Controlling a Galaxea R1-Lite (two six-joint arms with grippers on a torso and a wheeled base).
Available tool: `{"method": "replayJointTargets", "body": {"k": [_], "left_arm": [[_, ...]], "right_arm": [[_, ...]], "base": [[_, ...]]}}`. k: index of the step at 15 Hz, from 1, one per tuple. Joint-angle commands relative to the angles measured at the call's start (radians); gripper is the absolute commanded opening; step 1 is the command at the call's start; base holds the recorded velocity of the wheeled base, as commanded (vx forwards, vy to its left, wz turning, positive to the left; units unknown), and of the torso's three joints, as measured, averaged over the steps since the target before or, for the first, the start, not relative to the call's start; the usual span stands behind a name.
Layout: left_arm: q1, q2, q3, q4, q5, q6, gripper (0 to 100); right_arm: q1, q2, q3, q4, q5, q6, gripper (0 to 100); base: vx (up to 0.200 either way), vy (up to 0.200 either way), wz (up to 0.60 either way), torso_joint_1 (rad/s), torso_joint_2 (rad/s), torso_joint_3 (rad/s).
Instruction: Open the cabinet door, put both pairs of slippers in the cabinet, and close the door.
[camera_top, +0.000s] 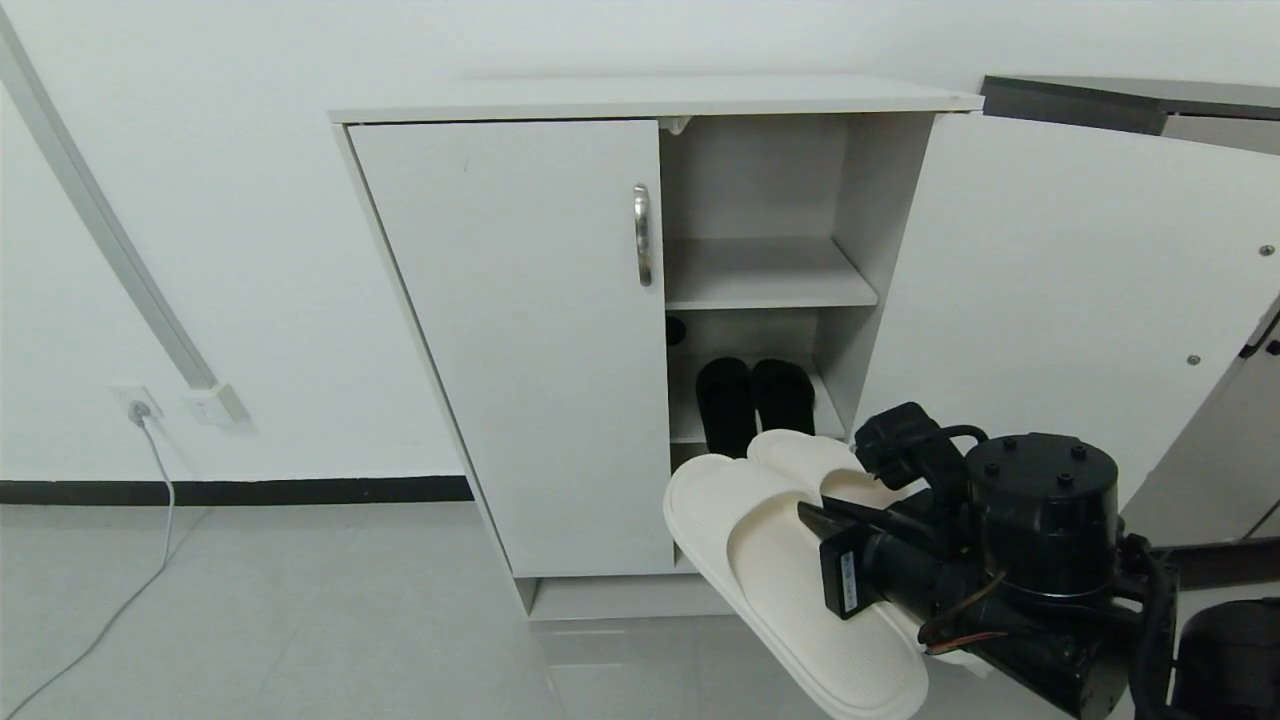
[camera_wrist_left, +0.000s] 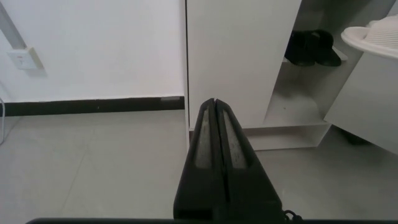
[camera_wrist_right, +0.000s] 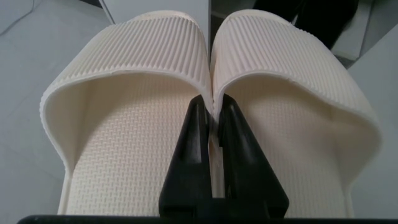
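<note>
The white slippers (camera_top: 750, 540) hid the near ends of the black slippers (camera_top: 725, 400); a dark object (camera_top: 675, 329) beside the left door (camera_top: 520, 340) was unidentifiable.

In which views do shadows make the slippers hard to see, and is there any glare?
Head view: the lower shelf lies in shade, so the black slippers show little detail; a small bright sheen sits on the door handle. Left wrist view: the black slippers also sit in shade. Right wrist view: the white slippers are evenly lit, no glare, shade only under their straps.
</note>
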Motion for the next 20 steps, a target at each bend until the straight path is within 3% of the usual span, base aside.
{"method": "replayJointTargets", "body": {"k": [1,3,5,7,10,11,12,13,20], "left_arm": [[0.000,0.000,0.000,0.000,0.000,-0.001,0],[0.000,0.000,0.000,0.000,0.000,-0.001,0],[0.000,0.000,0.000,0.000,0.000,0.004,0],[0.000,0.000,0.000,0.001,-0.003,0.015,0],[0.000,0.000,0.000,0.000,-0.003,0.013,0],[0.000,0.000,0.000,0.000,-0.003,0.013,0],[0.000,0.000,0.000,0.000,-0.003,0.013,0],[0.000,0.000,0.000,0.001,-0.003,0.013,0],[0.000,0.000,0.000,0.001,-0.003,0.013,0]], "right_arm": [[0.000,0.011,0.001,-0.013,0.000,-0.004,0],[0.005,0.026,-0.016,-0.023,-0.073,-0.042,0],[0.042,0.054,-0.135,0.030,-0.251,-0.039,0],[0.060,0.080,-0.267,0.204,-0.316,0.028,0],[0.089,0.141,-0.520,0.472,-0.500,0.205,0],[0.089,0.141,-0.520,0.472,-0.500,0.205,0],[0.092,0.161,-0.634,0.541,-0.555,0.222,0],[0.091,0.160,-0.655,0.549,-0.560,0.205,0],[0.071,0.164,-0.721,0.543,-0.594,0.094,0]], "base": [[0.000,0.000,0.00,0.000,0.00,0.000],[0.000,0.000,0.00,0.000,0.00,0.000],[0.000,0.000,0.00,0.000,0.00,0.000],[0.000,0.000,0.00,0.000,0.00,0.000],[0.000,0.000,0.00,0.000,0.00,0.000],[0.000,0.000,0.00,0.000,0.00,0.000],[0.000,0.000,0.00,0.000,0.00,0.000],[0.000,0.000,0.00,0.000,0.00,0.000],[0.000,0.000,0.00,0.000,0.00,0.000]]}}
